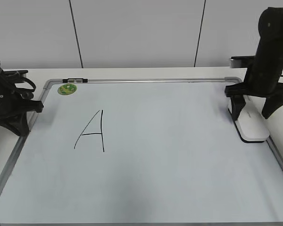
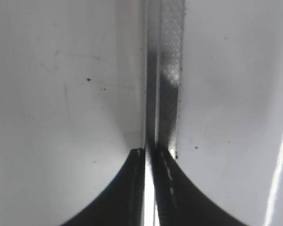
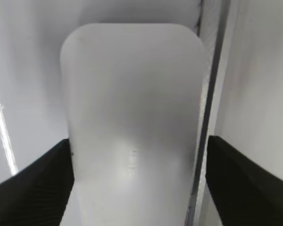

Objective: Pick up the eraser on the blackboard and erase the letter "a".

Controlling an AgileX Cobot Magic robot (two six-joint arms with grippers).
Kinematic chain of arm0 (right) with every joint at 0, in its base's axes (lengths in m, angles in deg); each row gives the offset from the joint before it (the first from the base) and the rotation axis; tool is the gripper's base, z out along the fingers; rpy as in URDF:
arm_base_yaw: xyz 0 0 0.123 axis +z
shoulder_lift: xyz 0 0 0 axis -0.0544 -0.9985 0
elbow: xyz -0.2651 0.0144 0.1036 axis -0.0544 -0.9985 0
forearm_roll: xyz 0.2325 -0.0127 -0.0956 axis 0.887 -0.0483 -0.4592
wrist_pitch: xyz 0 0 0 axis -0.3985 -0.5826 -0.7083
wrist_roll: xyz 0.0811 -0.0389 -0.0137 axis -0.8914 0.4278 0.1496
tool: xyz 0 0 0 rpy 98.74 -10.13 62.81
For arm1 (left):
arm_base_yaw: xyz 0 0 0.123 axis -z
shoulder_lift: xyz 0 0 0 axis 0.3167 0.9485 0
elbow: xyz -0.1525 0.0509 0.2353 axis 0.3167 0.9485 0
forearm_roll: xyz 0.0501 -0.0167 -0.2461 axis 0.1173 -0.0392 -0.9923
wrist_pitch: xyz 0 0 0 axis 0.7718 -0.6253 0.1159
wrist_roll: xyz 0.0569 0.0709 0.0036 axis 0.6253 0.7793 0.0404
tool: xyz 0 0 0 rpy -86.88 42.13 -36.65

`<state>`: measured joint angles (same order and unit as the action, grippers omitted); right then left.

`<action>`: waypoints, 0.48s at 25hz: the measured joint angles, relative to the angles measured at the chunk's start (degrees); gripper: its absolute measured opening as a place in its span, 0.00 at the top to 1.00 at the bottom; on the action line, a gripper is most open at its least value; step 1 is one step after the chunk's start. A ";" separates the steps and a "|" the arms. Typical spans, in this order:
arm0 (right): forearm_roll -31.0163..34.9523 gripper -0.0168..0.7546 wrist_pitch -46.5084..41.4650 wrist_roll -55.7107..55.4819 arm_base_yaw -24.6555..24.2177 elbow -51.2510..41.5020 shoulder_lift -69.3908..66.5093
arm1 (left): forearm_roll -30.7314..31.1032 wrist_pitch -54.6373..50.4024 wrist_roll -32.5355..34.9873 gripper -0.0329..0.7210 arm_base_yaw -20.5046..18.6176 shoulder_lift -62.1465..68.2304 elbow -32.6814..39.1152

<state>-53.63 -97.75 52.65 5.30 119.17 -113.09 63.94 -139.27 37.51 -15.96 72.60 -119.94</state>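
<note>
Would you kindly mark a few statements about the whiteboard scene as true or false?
1. The right hand straddles the eraser with its fingers spread on either side. True.
2. The eraser lies at the board's left edge. False: it lies at the right edge of the board.
3. A capital "A" is written on the left half of the board. True.
4. The green magnet sits in the board's bottom right corner. False: it sits near the top left corner.
5. The left hand is open wide. False: its fingers are closed together, over the board's frame.
</note>
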 joint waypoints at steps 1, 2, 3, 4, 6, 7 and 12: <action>-0.26 0.15 0.00 0.01 0.00 0.00 0.21 | 0.00 -0.38 0.00 0.90 0.00 0.00 -0.23; -0.26 0.15 0.00 0.01 0.00 0.00 0.21 | 0.00 -0.80 0.00 0.90 0.00 0.14 -0.45; -0.46 0.15 0.00 0.01 0.00 0.00 1.51 | 0.00 -1.45 0.00 0.89 0.00 0.38 -1.12; -0.58 0.15 0.00 -0.10 0.00 0.00 2.14 | 0.00 -2.32 0.00 0.87 0.00 0.59 -1.81; -0.68 0.15 0.00 -0.10 0.00 0.00 3.16 | 0.00 -4.04 0.00 0.80 0.00 0.84 -2.86; -0.68 0.15 -0.09 -0.10 0.00 0.00 3.60 | 0.13 -4.77 0.00 0.74 0.00 0.84 -3.33; -0.49 0.15 -0.21 -0.21 0.00 0.00 5.98 | 2.75 -7.08 0.00 0.32 0.00 -3.48 -3.99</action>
<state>-54.12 -97.97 52.44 5.30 119.17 -107.10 66.69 -146.35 37.51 -15.96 69.12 -123.93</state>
